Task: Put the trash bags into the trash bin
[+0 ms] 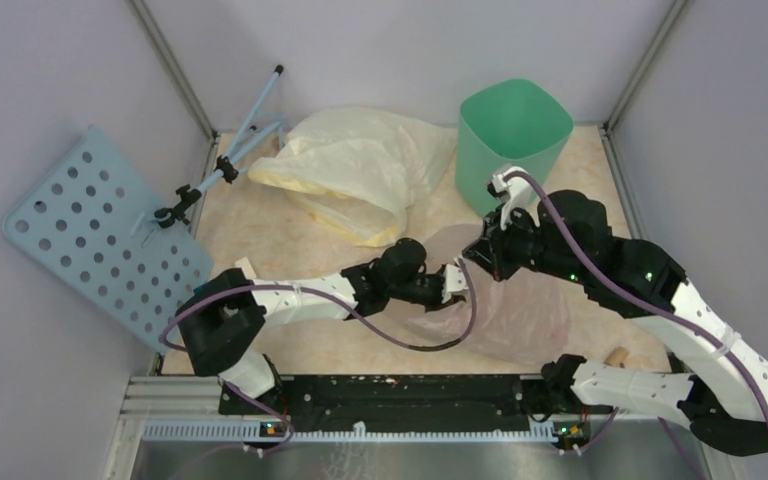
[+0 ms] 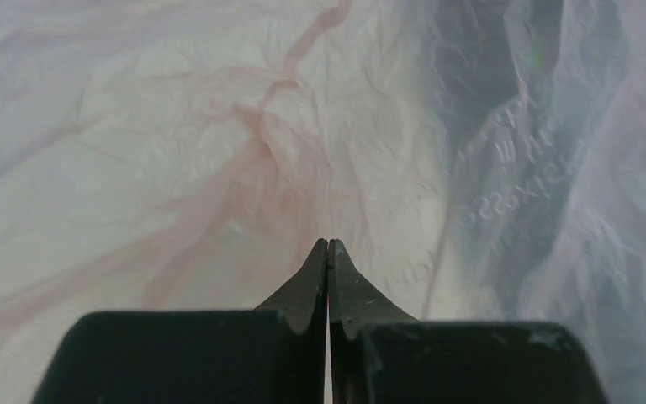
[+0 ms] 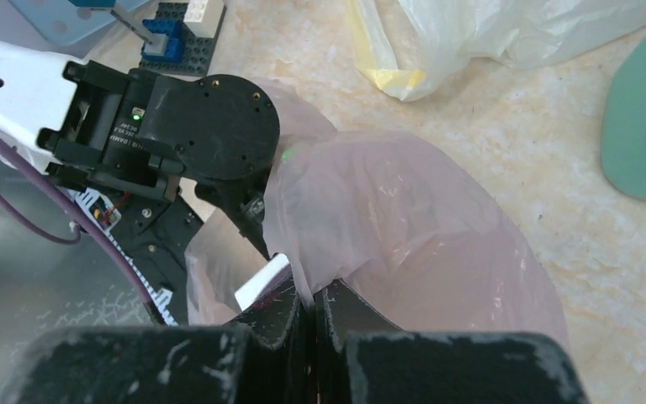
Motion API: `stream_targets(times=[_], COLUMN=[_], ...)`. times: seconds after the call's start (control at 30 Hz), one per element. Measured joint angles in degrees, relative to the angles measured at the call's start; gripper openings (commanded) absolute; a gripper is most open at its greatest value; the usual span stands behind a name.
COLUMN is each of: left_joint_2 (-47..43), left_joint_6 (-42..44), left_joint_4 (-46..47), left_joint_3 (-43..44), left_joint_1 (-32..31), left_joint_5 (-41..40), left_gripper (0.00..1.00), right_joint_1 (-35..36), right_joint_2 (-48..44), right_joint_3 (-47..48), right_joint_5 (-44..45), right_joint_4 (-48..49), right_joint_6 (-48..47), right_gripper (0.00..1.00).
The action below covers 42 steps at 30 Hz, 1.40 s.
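Status: nothing binned yet. We're seeing the right claw (image 3: 313, 290) pressed together with a fold of the pink trash bag (image 3: 404, 219) pinched in it. The rest of the bag is hanging down from that claw, over the table (image 1: 290, 255). The left claw (image 2: 328, 244) is pressed together too, tips against the film, facing the right claw at close range. The trash bin (image 1: 490, 165) is standing upright just beyond the right claw, nothing pink showing inside. Carrying over the rim and releasing are remaining. We're not making out whether the left claw is trapping any film. Both arms are hiding the bag's mouth, and the right wrist view is cutting the bin off.
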Motion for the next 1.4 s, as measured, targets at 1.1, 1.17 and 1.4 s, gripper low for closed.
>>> stream_targets(times=[1.1,1.17,1.4], left_joint_2=[-3.2,-2.6,-2.4], left_joint_6=[-6.9,-5.7,-1.8], left_joint_4=[6.8,6.1,5.1], left_joint_3=[-3.2,-3.2,-3.5], left_joint_1=[6.3,5.3,0.0], left_joint_5=[-13.6,-15.6,-15.0], left_gripper=[0.00,0.00,0.00], right_joint_1=[0.0,0.0,0.0], right_joint_2=[-1.4,-1.0,2.3], right_joint_3=[3.3,3.3,4.4], right_joint_5=[-10.7,-10.7,-4.3], right_joint_4=[-4.3,-4.3,-4.3], right_joint_6=[0.1,0.1,0.6], right_gripper=[0.00,0.00,0.00])
